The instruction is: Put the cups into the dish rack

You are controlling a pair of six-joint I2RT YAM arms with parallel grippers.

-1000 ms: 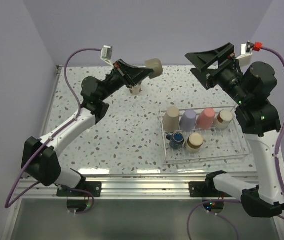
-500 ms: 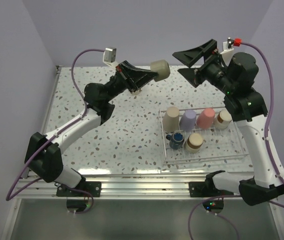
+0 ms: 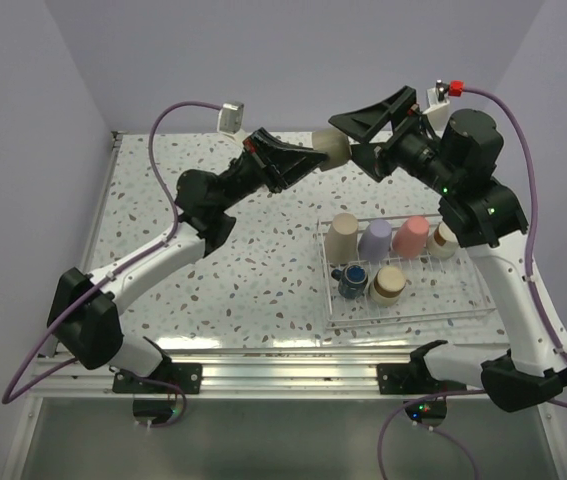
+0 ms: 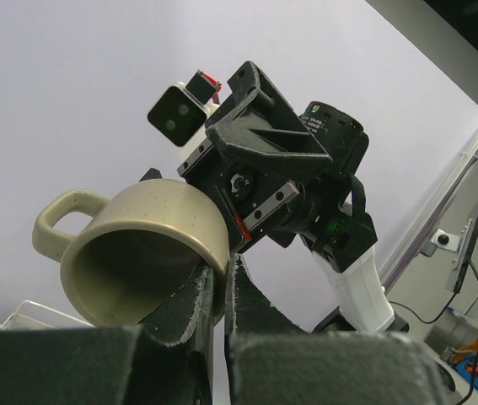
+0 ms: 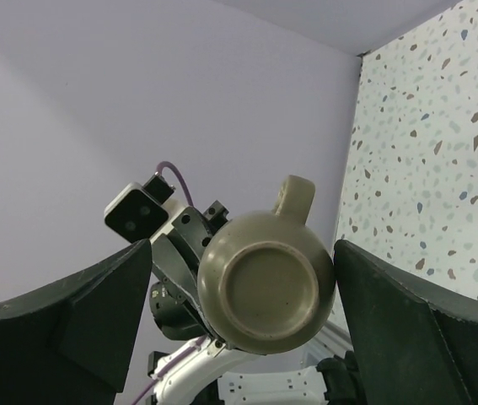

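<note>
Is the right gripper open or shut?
Open: fingers of the right gripper stand wide apart, either side of the beige mug.

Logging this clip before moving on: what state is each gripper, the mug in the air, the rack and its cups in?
Mug: airborne, on its side, pinched at the rim.
Left gripper: shut on the mug.
Right gripper: open, fingers flanking the mug.
Dish rack: on the table, partly filled.
Beige tumbler, lavender tumbler, pink tumbler: mouth down in the rack.
Dark mug: mouth down in the rack.
</note>
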